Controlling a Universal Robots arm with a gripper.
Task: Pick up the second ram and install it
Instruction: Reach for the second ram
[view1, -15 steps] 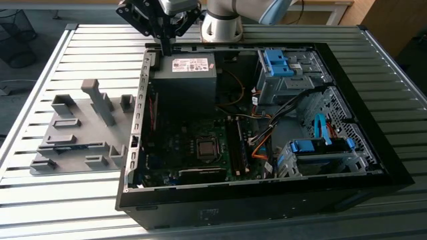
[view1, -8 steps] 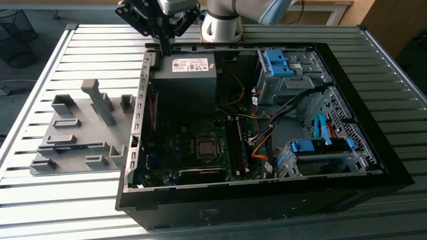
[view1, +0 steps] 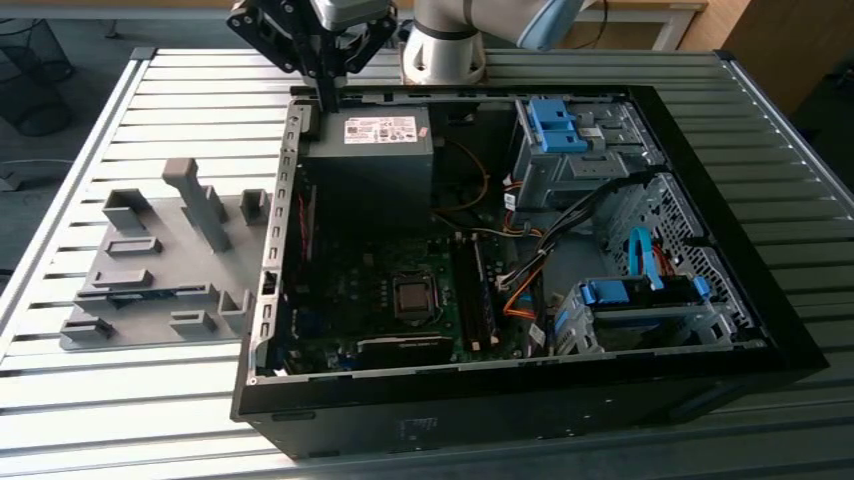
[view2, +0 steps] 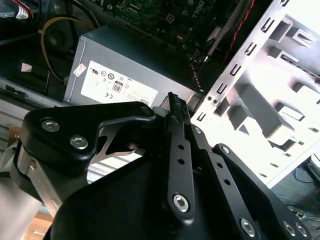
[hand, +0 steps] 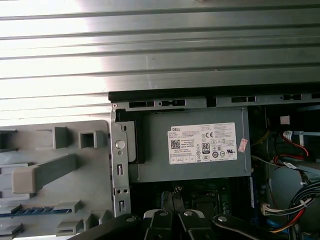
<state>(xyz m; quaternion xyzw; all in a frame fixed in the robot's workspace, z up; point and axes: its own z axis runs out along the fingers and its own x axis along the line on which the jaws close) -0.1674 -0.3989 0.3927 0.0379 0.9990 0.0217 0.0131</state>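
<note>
Exterior view: ram (view1: 140, 293) far from claw (view1: 327, 104)

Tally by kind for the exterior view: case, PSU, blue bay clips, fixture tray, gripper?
Computer case: 1
Power supply: 1
Blue drive-bay clips: 2
Grey fixture tray: 1
Gripper: 1
Total: 6

The robot arm (view1: 461, 35) is cut off at the exterior view's top edge. In the first wrist view the second ram (hand: 30, 211) shows as a thin blue edge in the gray fixture (hand: 95, 175), chips and label hidden.
</note>
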